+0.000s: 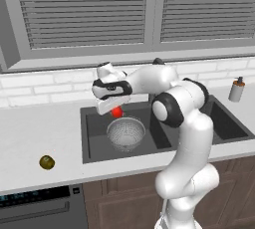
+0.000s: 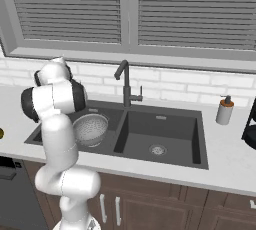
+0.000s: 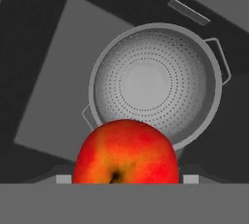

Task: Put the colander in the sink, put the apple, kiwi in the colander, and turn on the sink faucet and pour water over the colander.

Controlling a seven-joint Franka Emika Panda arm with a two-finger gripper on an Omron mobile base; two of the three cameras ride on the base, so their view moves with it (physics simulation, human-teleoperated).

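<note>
Nearest the lens in the hand view, red apple [image 3: 126, 152] gripped between the tips of the tool [image 1: 115, 109], poised above the colander [image 1: 126, 133]. Far left on the pale bench [image 1: 30, 138], kiwi [image 1: 47, 162] alone near the front edge; next, colander upright in the left basin of the dark sink [image 2: 165, 161]. Further right, faucet [image 2: 125, 86] behind the divider, soap bottle [image 2: 225, 110] past the right basin.
</note>
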